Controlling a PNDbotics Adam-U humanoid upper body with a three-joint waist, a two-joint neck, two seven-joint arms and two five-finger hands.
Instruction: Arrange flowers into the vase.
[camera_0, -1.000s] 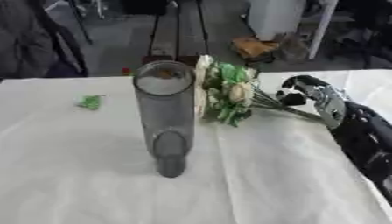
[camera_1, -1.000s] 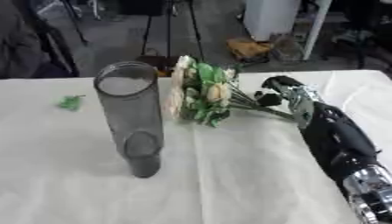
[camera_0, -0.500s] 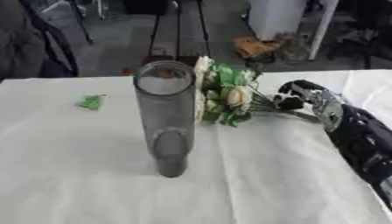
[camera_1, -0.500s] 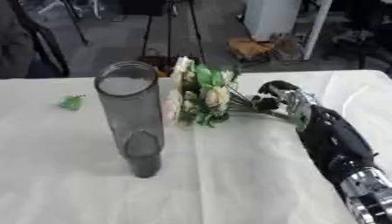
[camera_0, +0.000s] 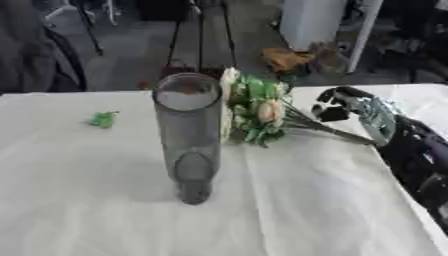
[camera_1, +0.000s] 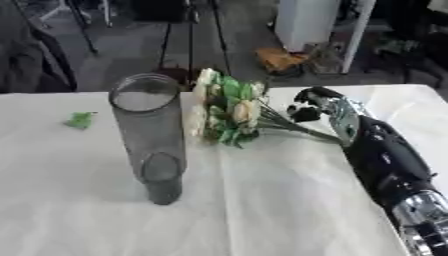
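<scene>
A tall vase (camera_0: 190, 135) stands upright on a table (camera_0: 105, 200) covered with a white cloth. The vase is a see-through grey tube, round at the top and smooth on its sides, and nothing shows inside it.

Just beside the vase, on its right, lies a bunch of flowers (camera_0: 255, 111). The flowers are flat on the cloth — not in the vase. The blooms are soft and cream coloured, with lots of green leaves packed around them. Their heads point toward the vase and nearly touch its side. Thin dark stems (camera_0: 332, 131) run away from the blooms to the right.

The robot's right hand (camera_1: 322, 106) comes in from the right side. It is black and shiny, with a pale silver-green part on its back. The fingers are bent and sit right by the far end of the stems. They look curled just behind the stems, but the picture is too soft there to be sure, so I cannot tell if the hand is really holding them. The dark arm behind it is thick and rounded, with a silver ring lower down.

Far off to the left on the cloth sits a small green scrap (camera_0: 103, 119) — maybe a leaf, crumpled and bumpy. It is well apart from the vase.
</scene>
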